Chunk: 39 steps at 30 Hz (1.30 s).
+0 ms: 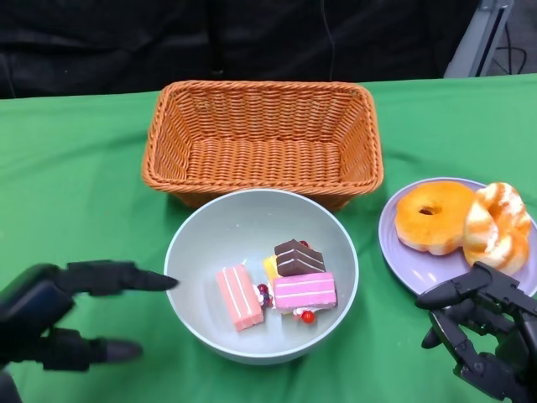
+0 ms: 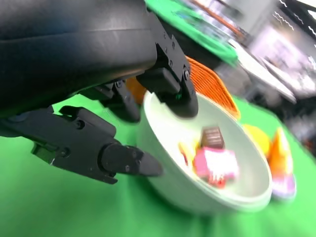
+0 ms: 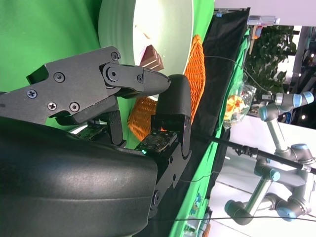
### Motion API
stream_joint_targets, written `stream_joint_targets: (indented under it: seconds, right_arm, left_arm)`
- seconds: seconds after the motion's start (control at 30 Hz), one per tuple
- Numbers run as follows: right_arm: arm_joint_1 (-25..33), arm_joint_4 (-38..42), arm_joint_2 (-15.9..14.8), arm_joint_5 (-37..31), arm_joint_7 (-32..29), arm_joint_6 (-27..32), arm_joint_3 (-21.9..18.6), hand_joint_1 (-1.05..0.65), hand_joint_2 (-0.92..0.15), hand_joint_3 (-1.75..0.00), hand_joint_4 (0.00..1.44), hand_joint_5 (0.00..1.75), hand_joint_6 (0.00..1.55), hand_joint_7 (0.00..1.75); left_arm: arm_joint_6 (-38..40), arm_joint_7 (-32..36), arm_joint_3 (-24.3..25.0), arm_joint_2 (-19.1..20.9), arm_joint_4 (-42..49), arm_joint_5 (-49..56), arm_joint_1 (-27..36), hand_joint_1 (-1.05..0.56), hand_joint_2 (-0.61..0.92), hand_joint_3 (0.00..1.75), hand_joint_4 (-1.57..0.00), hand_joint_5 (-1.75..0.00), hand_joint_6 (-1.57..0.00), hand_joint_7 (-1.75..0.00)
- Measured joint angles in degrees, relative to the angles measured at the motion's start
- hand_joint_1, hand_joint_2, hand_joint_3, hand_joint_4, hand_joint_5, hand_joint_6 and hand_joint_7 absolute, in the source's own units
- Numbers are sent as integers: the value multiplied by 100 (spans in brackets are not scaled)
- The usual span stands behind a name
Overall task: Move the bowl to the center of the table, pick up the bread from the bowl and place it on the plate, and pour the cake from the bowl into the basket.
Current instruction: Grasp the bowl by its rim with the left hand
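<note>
The pale green round bowl (image 1: 201, 252) sits on the green tablecloth (image 1: 75, 193), just in front of the orange woven wicker basket (image 1: 262, 138), holding pink and chocolate cake slices (image 1: 285, 277). A glazed orange bread ring and a striped, twisted bread lie on the lilac plate (image 1: 398, 243) at right. The black left hand (image 1: 63, 312) is spread beside the bowl's rim, holding nothing; the black right hand (image 1: 482, 323) hovers empty near the plate, fingers nearly closed.
</note>
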Motion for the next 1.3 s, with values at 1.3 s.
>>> stream_joint_targets:
  seconds: [1.3]
  right_arm:
    - [-95,158,16,-34,-101,18,142,-22,-77,-57,66,152,64,126]
  left_arm:
    - [-722,4042,-2083,347,923,4646,-2010,-44,86,1,-89,-2,-83,0]
